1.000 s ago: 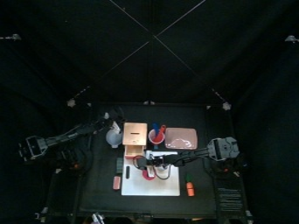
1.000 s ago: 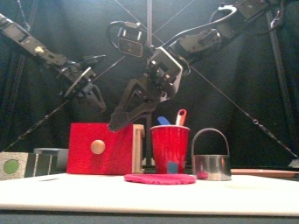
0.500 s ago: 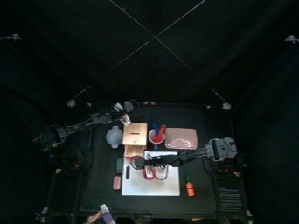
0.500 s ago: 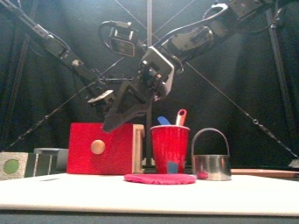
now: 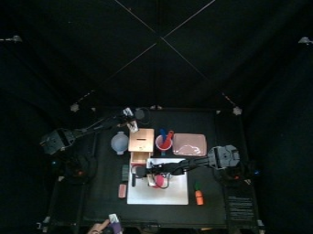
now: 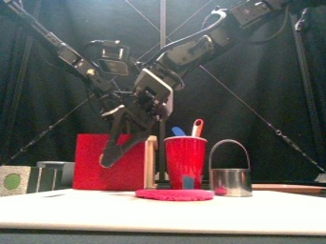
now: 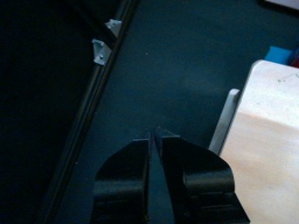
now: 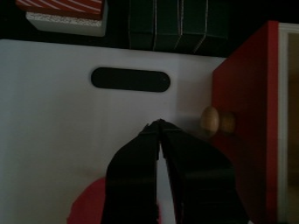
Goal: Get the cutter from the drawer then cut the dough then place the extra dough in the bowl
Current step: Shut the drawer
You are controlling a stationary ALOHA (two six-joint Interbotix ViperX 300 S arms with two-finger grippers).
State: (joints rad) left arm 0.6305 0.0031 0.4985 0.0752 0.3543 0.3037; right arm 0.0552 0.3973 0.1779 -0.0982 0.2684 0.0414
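The pale wooden box (image 5: 141, 142) shows its red drawer front (image 6: 90, 162), and the drawer is closed. My right gripper (image 8: 159, 129) is shut, its tips low in front of that drawer and just beside the round knob (image 8: 212, 120), not on it. In the front view the right gripper (image 6: 114, 154) hides the knob. A flat pink dough disc (image 6: 174, 193) lies on the white cutting board (image 6: 163, 217). The metal cutter (image 6: 231, 176) with its wire handle stands to the right of the dough. My left gripper (image 7: 156, 136) is shut and empty, up behind the box (image 7: 271, 105).
A red cup (image 6: 185, 160) with toy knives stands behind the dough. The pink tray (image 5: 189, 143) lies right of the box and the blue-grey bowl (image 5: 117, 143) left of it. Dark sushi blocks (image 8: 176, 17) sit past the board's edge.
My right gripper has come down a little in front of the drawer. The left arm has swung in from the left to behind the box.
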